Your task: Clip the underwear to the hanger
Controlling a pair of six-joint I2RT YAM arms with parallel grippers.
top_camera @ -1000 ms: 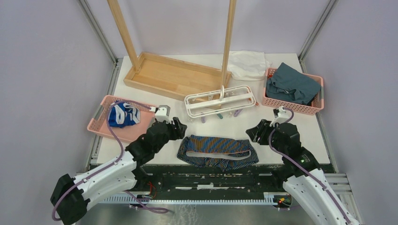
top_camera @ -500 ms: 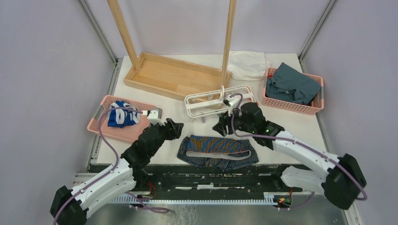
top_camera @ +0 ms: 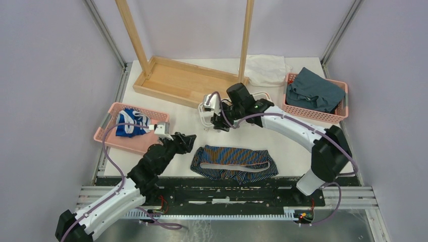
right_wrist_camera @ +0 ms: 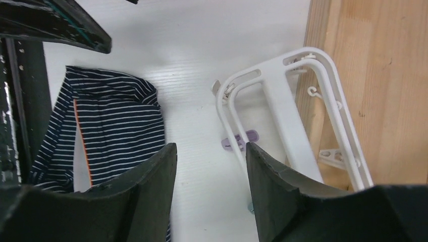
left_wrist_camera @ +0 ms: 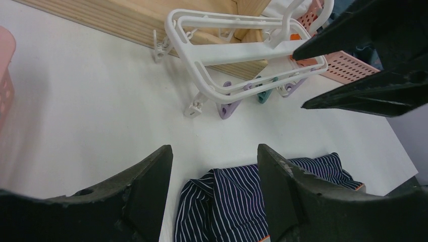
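Note:
The underwear (top_camera: pixel 233 162), navy with thin pinstripes and orange trim, lies flat near the table's front edge. My left gripper (top_camera: pixel 188 139) hovers open just off its left end; in the left wrist view the striped cloth (left_wrist_camera: pixel 237 206) lies between and below the fingers of that gripper (left_wrist_camera: pixel 214 151). The white hanger (top_camera: pixel 203 117) lies on the table against the wooden tray, largely covered by my right arm. My right gripper (top_camera: pixel 218 123) is open above its left end. In the right wrist view the hanger (right_wrist_camera: pixel 282 101) and a purple clip (right_wrist_camera: pixel 239 140) sit just beyond the gripper (right_wrist_camera: pixel 211 146), with the underwear (right_wrist_camera: pixel 116 131) to their left.
A pink basket (top_camera: pixel 108 126) at left holds a blue-and-white garment (top_camera: pixel 132 123). Another pink basket (top_camera: pixel 343 113) at back right holds a teal cloth (top_camera: pixel 313 91). The wooden rack's tray (top_camera: pixel 181 80) and two posts stand behind the hanger. A white cloth (top_camera: pixel 265 68) lies at the back.
My right arm has swung from in front of the hanger's right end across to the left and back, ending over the hanger. My left gripper shifted only slightly beside the underwear.

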